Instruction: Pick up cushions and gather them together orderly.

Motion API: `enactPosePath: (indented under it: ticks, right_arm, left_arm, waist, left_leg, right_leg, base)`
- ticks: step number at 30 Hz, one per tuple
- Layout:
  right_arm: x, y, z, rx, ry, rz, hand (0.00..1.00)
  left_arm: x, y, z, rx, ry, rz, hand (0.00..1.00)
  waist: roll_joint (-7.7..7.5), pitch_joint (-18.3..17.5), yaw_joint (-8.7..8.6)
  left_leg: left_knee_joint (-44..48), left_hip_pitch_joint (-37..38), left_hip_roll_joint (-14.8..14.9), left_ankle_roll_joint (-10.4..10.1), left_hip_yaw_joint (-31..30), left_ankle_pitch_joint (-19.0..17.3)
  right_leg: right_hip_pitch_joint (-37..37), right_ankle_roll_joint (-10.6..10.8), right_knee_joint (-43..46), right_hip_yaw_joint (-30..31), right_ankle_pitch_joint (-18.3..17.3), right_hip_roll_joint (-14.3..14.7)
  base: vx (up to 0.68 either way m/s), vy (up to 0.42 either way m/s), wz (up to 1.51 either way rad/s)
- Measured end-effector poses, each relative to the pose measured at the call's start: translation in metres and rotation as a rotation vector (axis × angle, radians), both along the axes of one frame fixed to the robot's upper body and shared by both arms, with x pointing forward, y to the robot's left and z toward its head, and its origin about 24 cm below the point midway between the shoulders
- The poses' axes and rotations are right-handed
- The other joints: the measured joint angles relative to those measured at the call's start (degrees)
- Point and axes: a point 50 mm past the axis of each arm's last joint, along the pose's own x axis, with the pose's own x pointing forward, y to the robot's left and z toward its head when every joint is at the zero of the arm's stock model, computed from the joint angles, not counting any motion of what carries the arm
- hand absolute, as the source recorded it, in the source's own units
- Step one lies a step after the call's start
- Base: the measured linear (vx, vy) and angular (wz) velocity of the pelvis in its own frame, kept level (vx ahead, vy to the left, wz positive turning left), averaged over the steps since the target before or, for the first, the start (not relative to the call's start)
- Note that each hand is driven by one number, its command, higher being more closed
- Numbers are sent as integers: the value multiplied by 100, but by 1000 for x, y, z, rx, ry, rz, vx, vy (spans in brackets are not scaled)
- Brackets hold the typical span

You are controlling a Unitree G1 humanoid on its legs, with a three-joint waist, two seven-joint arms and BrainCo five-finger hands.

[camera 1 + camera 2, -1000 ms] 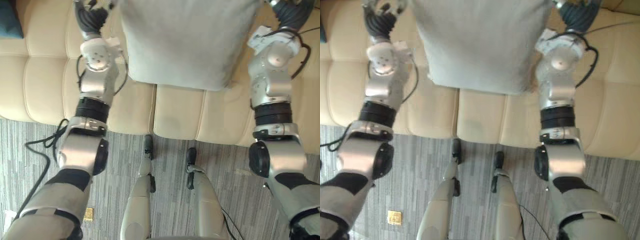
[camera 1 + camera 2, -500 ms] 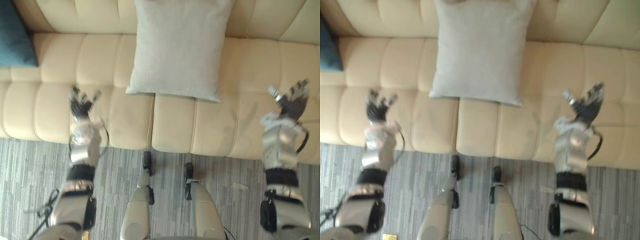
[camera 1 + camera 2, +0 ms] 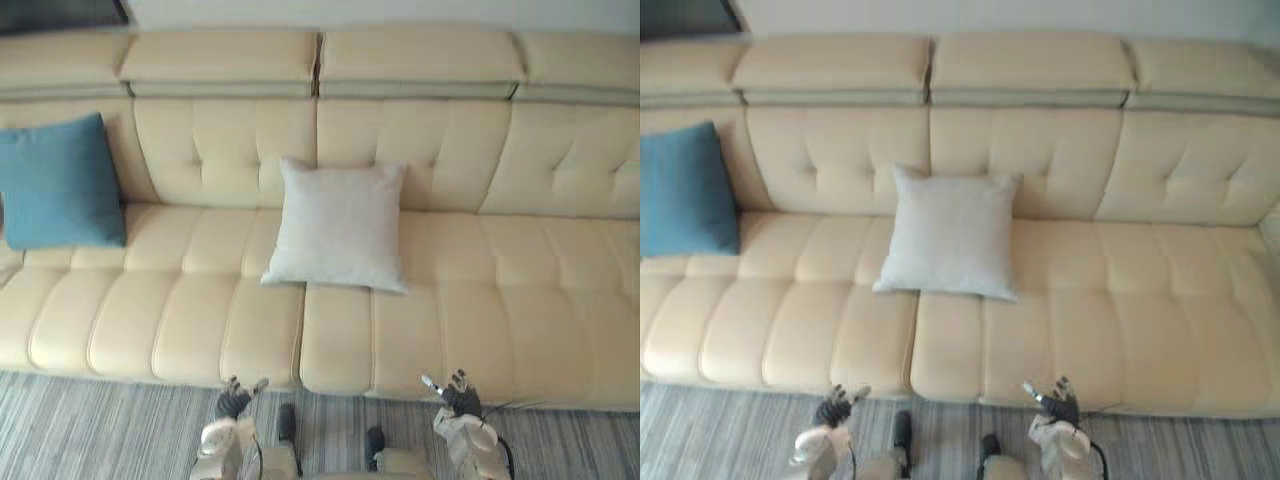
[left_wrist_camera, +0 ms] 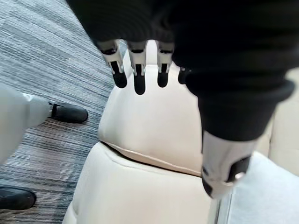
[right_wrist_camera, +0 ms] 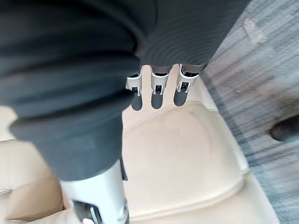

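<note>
Hands (image 3: 233, 400) (image 3: 459, 396) back from square cushion (image 3: 340, 228) (fabric)

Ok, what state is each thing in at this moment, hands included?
Grey cushion: propped against the backrest at mid-sofa, free of both hands.
Blue cushion: propped at the sofa's left end, apart from the grey cushion.
Left hand: open, fingers straight, empty, low by the seat's front edge.
Right hand: open, fingers straight, empty, low by the seat's front edge.
Sofa: carries both cushions.

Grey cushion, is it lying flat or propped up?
Propped up: the grey cushion leans back against the sofa backrest, its bottom edge out on the seat.
</note>
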Motion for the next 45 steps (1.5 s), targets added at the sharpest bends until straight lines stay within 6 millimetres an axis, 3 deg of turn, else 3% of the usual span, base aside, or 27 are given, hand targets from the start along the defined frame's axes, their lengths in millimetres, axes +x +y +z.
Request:
enactPosePath:
  ticks: [6, 12, 15, 16, 17, 20, 22, 23, 25, 26, 28, 29, 30, 31, 32, 34, 37, 41, 45]
  right_arm:
    - [-19, 14, -16, 69, 102, 11, 0]
    - [-13, 22, -18, 54, 125, 85, 0]
    - [-3, 30, -15, 57, 107, 125, 0]
    - [-1, 28, -14, 52, 104, 128, 0]
    - [3, 30, -13, 52, 93, 132, 0]
    - [-4, 31, -17, 42, 129, 156, 0]
    - [-6, 33, -19, 41, 145, 168, 0]
    - [-2, 31, -17, 36, 135, 169, 0]
    - [7, 25, -13, 15, 115, 158, 0]
    - [10, 22, -12, 3, 110, 155, 0]
    - [15, 22, -10, -5, 99, 153, 0]
    - [11, 19, -11, -12, 111, 146, 0]
    - [-5, 16, -17, -15, 166, 125, 0]
    - [-7, 16, -19, -14, 177, 124, 0]
    - [-9, 17, -20, -11, 190, 123, 0]
    - [-7, 18, -19, -11, 184, 130, 0]
    - [-2, 22, -18, -4, 173, 134, 0]
    - [-10, 34, -23, 36, 192, 137, 0]
    - [-10, 39, -23, 53, 190, 132, 0]
  left_arm:
    - [-18, -6, -11, 12, 106, -45, 0]
    - [-16, -6, -12, 15, 118, -55, 0]
    - [-2, -4, -7, 30, 84, -69, 0]
    - [0, -7, -7, 32, 80, -83, 0]
    - [2, -8, -6, 34, 72, -82, 0]
    - [0, -4, -5, 50, 69, -77, 0]
    - [-2, 1, -4, 67, 69, -70, 0]
    - [2, 0, -3, 67, 58, -71, 0]
    - [7, -12, -2, 44, 43, -75, 0]
    - [9, -14, -2, 43, 39, -77, 0]
    - [11, -19, -3, 34, 46, -88, 0]
    - [12, -23, -3, 25, 46, -94, 0]
    - [16, -26, -1, 18, 34, -97, 0]
    - [16, -26, -1, 19, 31, -96, 0]
    - [17, -25, -1, 21, 30, -95, 0]
    - [19, -23, 0, 25, 21, -93, 0]
    - [18, -22, 0, 24, 24, -83, 0]
    - [12, -14, -2, 33, 44, -66, 0]
    - [10, -14, -4, 32, 60, -70, 0]
  waist:
    - [-86, -207, 0]
    - [-150, -140, 23]
    - [-295, 3, -8]
    - [-227, 6, 33]
    - [-199, 71, 17]
    - [-273, 38, 47]
    - [-381, -29, 122]
    - [-421, -41, 182]
    - [-68, 29, 248]
    - [-22, 40, 248]
    - [132, 120, 228]
    - [179, 187, 203]
    - [184, 235, 173]
    - [150, 234, 175]
    - [93, 248, 171]
    - [7, 302, 176]
    - [-23, 295, 177]
    - [-211, 178, 155]
    - [-252, 131, 111]
  left_leg:
    - [-94, 386, -52, 8, 70, -44]
    - [-19, 475, -84, 44, 296, -123]
    - [813, -88, -66, 208, 301, -483]
    - [942, -282, 86, 302, 334, -533]
    - [1028, -376, 126, 314, 307, -528]
    - [1250, -489, 108, 272, 266, -460]
    - [1404, -714, 116, 218, 258, -344]
    - [1507, -932, 188, 172, 215, -222]
    - [1360, -1210, 477, 255, 158, 131]
    - [1289, -1296, 526, 238, 156, 241]
    - [821, -1433, 582, 148, 39, 799]
    - [716, -1429, 615, 149, -40, 839]
    - [946, -1385, 566, 27, -77, 514]
    - [1116, -1372, 532, -5, -83, 471]
    - [1401, -1337, 447, -37, -92, 246]
    - [2264, -1321, 286, -30, -468, -537]
    - [2740, -1227, 81, -145, -1097, -1334]
    - [2773, -993, -23, -50, -573, -1724]
    - [2810, -831, -174, 87, -384, -1994]
  right_leg:
    - [417, 38, -220, 51, 53, -23]
    - [439, 119, -243, 313, 161, -21]
    - [169, 198, -30, 328, 208, -101]
    - [147, 358, 6, 298, 246, -95]
    - [-145, 214, 1096, 5, -103, -158]
    - [-144, 372, 2907, -326, -657, -542]
    - [136, 368, 2963, -338, -655, -756]
    - [291, 484, 2482, -374, -858, -670]
    - [259, 347, 1843, -664, -971, -341]
    - [206, 217, 1757, -736, -1075, -279]
    - [67, 67, 1568, -911, -1383, -136]
    - [79, -41, 1507, -1036, -1397, -101]
    - [82, -188, 1524, -1282, -1351, -194]
    - [80, -218, 1523, -1288, -1326, -241]
    - [86, -221, 1475, -1276, -1275, -302]
    - [55, -212, 1300, -1125, -1108, -372]
    - [-164, -100, 1367, -695, -1002, -369]
    - [-186, 152, 1011, 151, -704, -362]
    - [-169, 185, 500, 853, -259, -310]
  base:
    - [42, 15, -5]
    - [-9, 16, -18]
    - [-71, 17, -5]
    - [-83, 51, 0]
    - [-78, 52, 7]
    - [-59, -29, 11]
    - [-134, -164, 3]
    - [-209, -227, -2]
    - [-277, -224, -16]
    - [-292, -208, -14]
    - [-338, -223, 12]
    - [-485, -152, 53]
    - [-340, -68, 47]
    - [-309, -32, 40]
    - [-166, -2, 8]
    - [-222, 50, -13]
    - [-129, 198, -60]
    - [-35, 220, -90]
    - [42, 237, -100]
